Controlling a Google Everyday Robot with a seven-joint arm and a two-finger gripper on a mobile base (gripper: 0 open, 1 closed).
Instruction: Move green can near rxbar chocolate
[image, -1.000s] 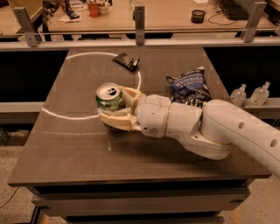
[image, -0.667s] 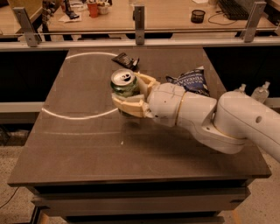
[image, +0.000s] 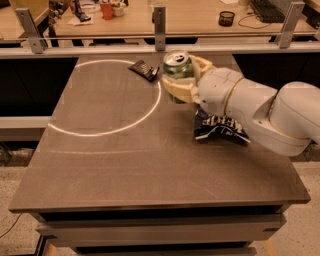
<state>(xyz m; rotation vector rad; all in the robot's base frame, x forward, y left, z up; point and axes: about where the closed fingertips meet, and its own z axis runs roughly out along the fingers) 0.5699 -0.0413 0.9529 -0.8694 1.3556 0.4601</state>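
Note:
The green can (image: 177, 67) is held upright in my gripper (image: 181, 79), whose cream fingers (image: 179, 89) are shut around its sides. It is held over the far middle of the table, just right of the rxbar chocolate (image: 144, 70), a small dark flat bar lying near the table's back edge. The can's silver top with pull tab faces up. The can's base is clear of the table.
A crinkled blue chip bag (image: 218, 127) lies on the dark table (image: 150, 165) under my white arm (image: 260, 107). A white circle (image: 100, 131) is marked on the left part of the table. A rail with metal posts (image: 159, 20) runs behind the table.
My gripper has carried the green can from the table's middle left toward the back and right, ending close to the rxbar chocolate.

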